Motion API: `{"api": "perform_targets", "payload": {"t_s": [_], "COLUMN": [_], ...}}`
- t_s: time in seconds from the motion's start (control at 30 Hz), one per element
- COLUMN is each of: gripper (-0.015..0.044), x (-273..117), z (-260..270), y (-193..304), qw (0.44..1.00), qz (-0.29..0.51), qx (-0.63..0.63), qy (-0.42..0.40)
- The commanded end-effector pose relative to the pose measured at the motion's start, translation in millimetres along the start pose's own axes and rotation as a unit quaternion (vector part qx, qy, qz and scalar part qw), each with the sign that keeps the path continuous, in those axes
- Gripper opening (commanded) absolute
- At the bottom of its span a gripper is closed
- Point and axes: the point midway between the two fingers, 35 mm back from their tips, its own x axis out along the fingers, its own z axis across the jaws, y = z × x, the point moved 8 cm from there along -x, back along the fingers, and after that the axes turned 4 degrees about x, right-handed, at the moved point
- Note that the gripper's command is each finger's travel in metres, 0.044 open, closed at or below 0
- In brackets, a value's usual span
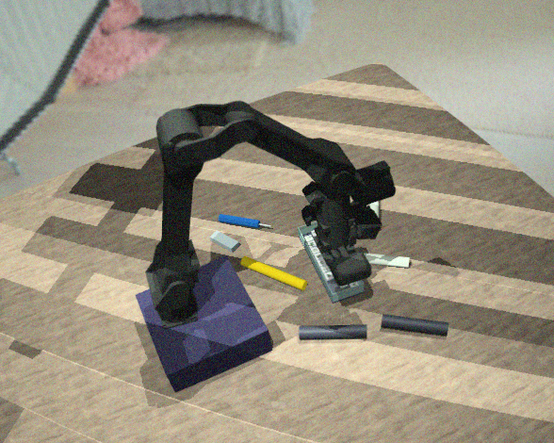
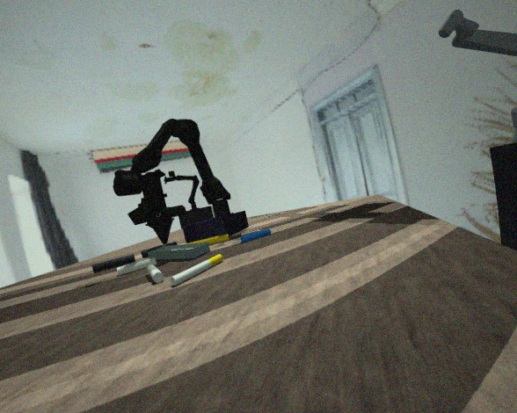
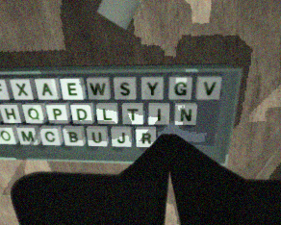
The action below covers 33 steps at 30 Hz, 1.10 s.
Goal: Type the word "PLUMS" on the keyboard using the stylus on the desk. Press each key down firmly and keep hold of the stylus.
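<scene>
A black robotic arm [image 1: 177, 205] [image 2: 200, 164] reaches over a striped wooden counter [image 1: 363, 390] [image 2: 294, 311] [image 3: 24, 29], its gripper [image 1: 351, 270] [image 2: 163, 240] [image 3: 168, 141] narrowed until the fingertips meet, with nothing held between them. Below lies the keyboard [image 1: 317, 259] [image 2: 178, 252] [image 3: 77, 115], well inside the counter's far edges and near the purple base block [image 1: 219, 363] [image 2: 200, 227]. A yellow rod [image 1: 273, 273] [image 2: 212, 239] lies between block and keyboard; a gap separates the keyboard from the dark rods [image 1: 333, 332] [image 2: 113, 263]. The fingertips are near its end, just beside the R key [image 3: 145, 137]; contact cannot be told.

The keyboard is flat and grey-green, with pale square keys lettered dark in three rows. P, L, U, M and S are all visible in the wrist view. A blue tool [image 1: 239, 221] [image 2: 255, 235] with a thin pale tip lies apart, outside the gripper; which piece is the stylus cannot be told.

Counted across the views: one keyboard, one blue tool, one yellow rod, two dark rods, two white rods [image 1: 387, 260] [image 2: 135, 266], one white rod with a yellow end [image 2: 196, 270] and one pale block [image 1: 224, 240] [image 3: 119, 12].
</scene>
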Motion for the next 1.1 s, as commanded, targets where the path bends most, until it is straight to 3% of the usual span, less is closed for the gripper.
{"api": "perform_targets", "payload": {"t_s": [0.0,0.33,0.53,0.83,1.07], "gripper": [0.0000,0.0000,0.0000,0.0000,0.0000], "x": [-1.3,-1.2,-1.8,-1.8,-62.1], "z": [16.0,19.5,87.4,89.8,89.4], "y": [20.9,22.6,28.0,28.5,28.1], "qw": [1.000,1.000,1.000,1.000,1.000], "qz": [0.000,0.001,0.001,0.001,0.001], "qx": [-0.004,-0.004,-0.004,-0.004,-0.004], "qy": [-0.001,-0.001,-0.005,-0.005,-0.005]}}
